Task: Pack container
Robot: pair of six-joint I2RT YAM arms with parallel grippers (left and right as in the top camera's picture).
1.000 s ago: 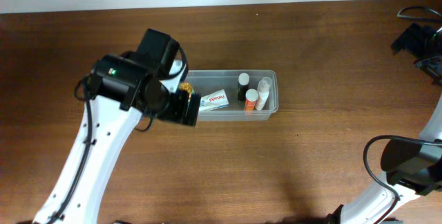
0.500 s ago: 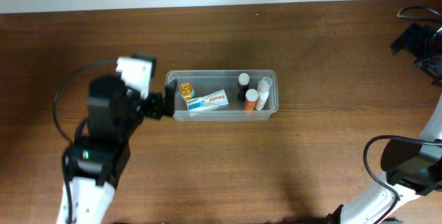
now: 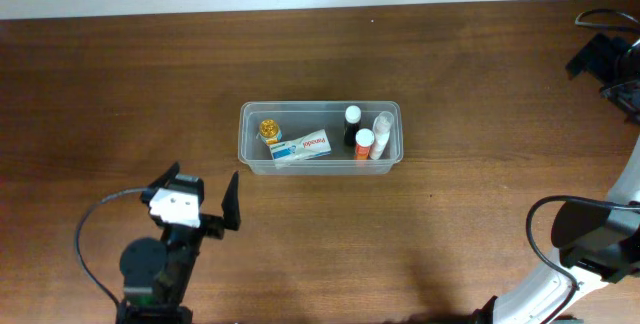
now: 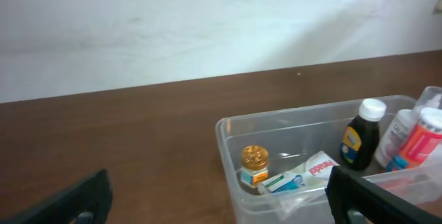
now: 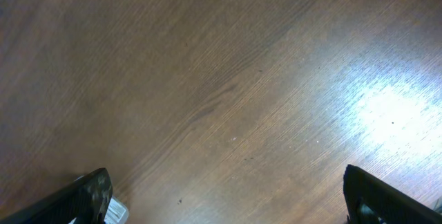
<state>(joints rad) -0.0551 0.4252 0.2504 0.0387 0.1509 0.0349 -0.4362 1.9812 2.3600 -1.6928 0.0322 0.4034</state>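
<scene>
Both the left gripper (image 3: pixel 198 188), off the near-left corner of the container (image 3: pixel 320 105) on the table (image 3: pixel 480 94), and the right gripper (image 5: pixel 228 200) gape wide and empty, so I'd park them well clear of the container, nudging nothing.

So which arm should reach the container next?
Left, probably: the left claw is open, close to the container and facing it; the right claw faces only tabletop, far off.
</scene>
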